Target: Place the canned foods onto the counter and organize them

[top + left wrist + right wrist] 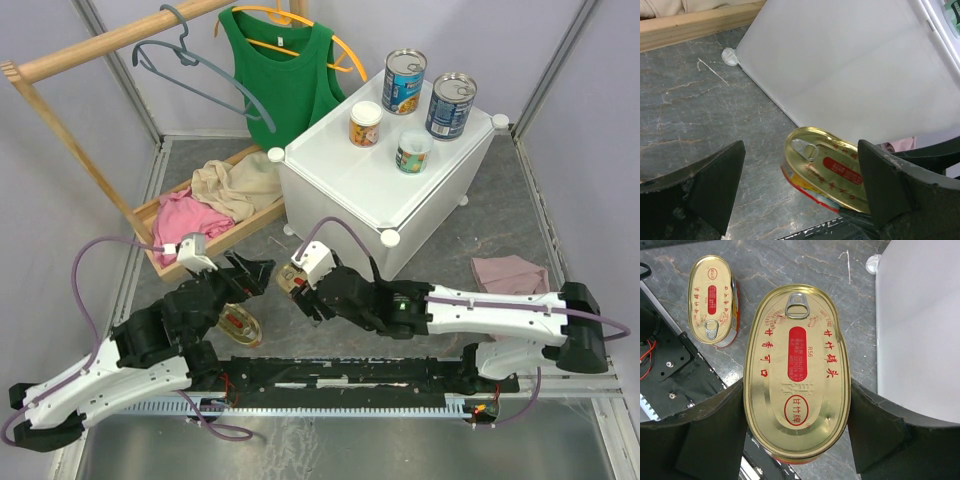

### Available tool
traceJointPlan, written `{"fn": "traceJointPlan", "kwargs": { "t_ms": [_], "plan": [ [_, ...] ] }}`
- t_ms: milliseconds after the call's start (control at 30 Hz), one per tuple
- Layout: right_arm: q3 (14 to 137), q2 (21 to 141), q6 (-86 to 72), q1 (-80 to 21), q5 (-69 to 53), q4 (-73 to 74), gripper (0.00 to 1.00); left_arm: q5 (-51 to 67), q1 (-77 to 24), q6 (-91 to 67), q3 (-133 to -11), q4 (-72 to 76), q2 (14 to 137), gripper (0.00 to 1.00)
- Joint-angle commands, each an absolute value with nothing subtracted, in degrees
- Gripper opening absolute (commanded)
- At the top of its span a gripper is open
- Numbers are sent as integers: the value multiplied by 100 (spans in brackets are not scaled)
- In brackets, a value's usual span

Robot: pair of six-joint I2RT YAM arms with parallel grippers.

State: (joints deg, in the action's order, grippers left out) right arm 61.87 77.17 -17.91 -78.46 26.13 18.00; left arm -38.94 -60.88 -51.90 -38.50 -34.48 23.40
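Observation:
On the counter (350,180) stand two tall blue-labelled cans (404,82) (452,105) and two small white-lidded cans (365,124) (413,152). My right gripper (297,283) (797,386) is shut on a flat oval gold tin (797,365) across its short sides, held above the floor just left of the counter's front corner. Another gold tin (240,325) (712,300) lies on the grey floor under my left arm. My left gripper (255,272) (801,155) hangs open beside the right one, empty. In the left wrist view the held tin (827,167) shows beyond its fingers.
A wooden tray (215,240) of clothes and a rack with a green top (280,70) stand left of the counter. A pink cloth (510,272) lies on the floor at right. The black rail (340,375) runs along the near edge.

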Motion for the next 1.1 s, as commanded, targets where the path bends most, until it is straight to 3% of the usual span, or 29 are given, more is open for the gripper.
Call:
{"fn": "traceJointPlan", "kwargs": {
  "t_ms": [0,467,1067],
  "plan": [
    [6643,7045,-1641,-7925,3009,1635,1,-4278,-6091,-5629,-4066,-3452,2097,99],
    [8022,6601,-1146,-8166,3578,2297,1,-4630,-6091,-5366,-4385,-3217,2237,99],
    [9017,7220,-86,-7991,4486,1687,1,-4581,-6092,-5014,-4497,-3034,2282,100]
  ]
}}
